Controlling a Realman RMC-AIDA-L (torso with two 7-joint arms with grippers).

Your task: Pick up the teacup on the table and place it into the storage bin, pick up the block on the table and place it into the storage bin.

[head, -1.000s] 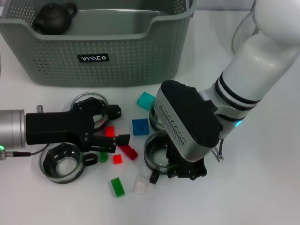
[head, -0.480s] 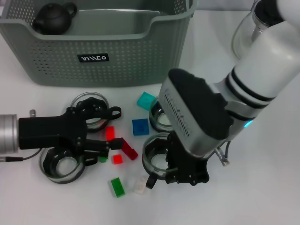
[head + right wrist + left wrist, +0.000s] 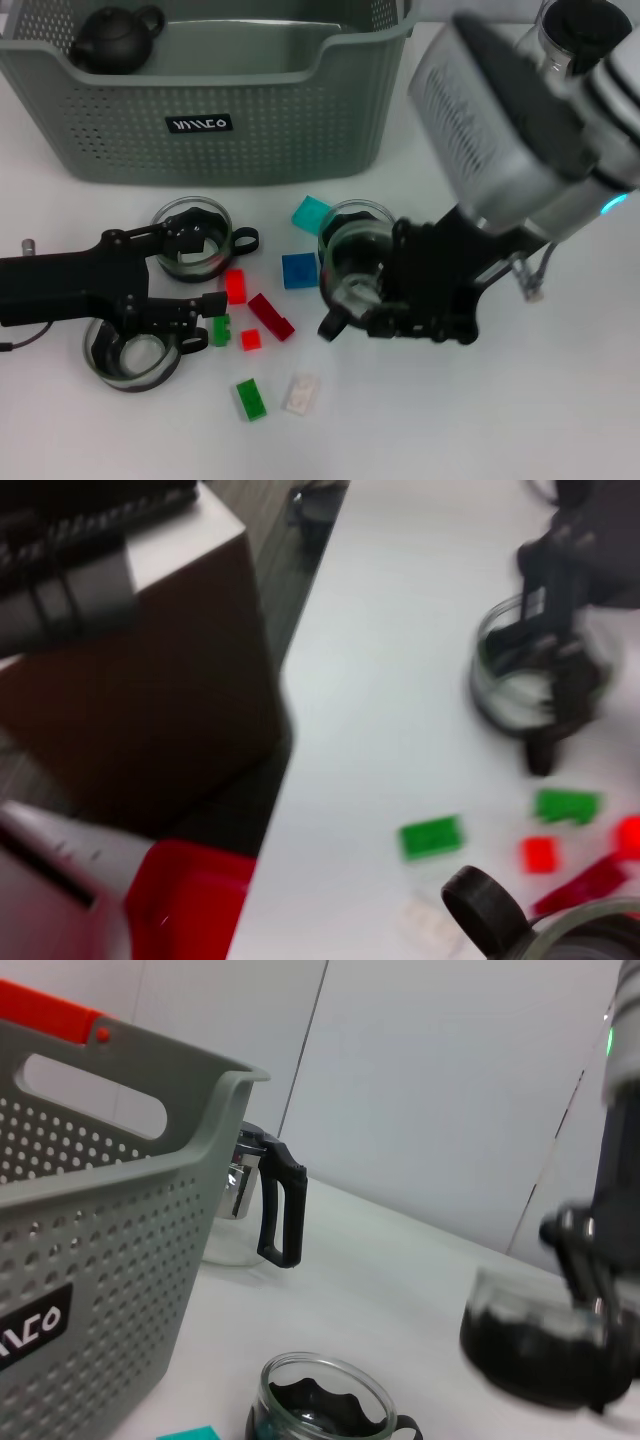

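Right gripper [image 3: 352, 300] fingers clenched on glass teacup [image 3: 350, 262], lifted off table [image 3: 520, 420]. Left gripper [image 3: 215, 268] fingers spread, released, above red block [image 3: 235, 286].

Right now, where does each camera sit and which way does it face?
Head: above, looking down at the white table; left gripper open, right gripper shut on the clear glass teacup.
Left wrist: low by the table, facing past the grey-green perforated storage bin toward the right gripper; own fingers unseen.
Right wrist: faces the left gripper across the table; own fingers unseen.
Shared: all three show that teacup.
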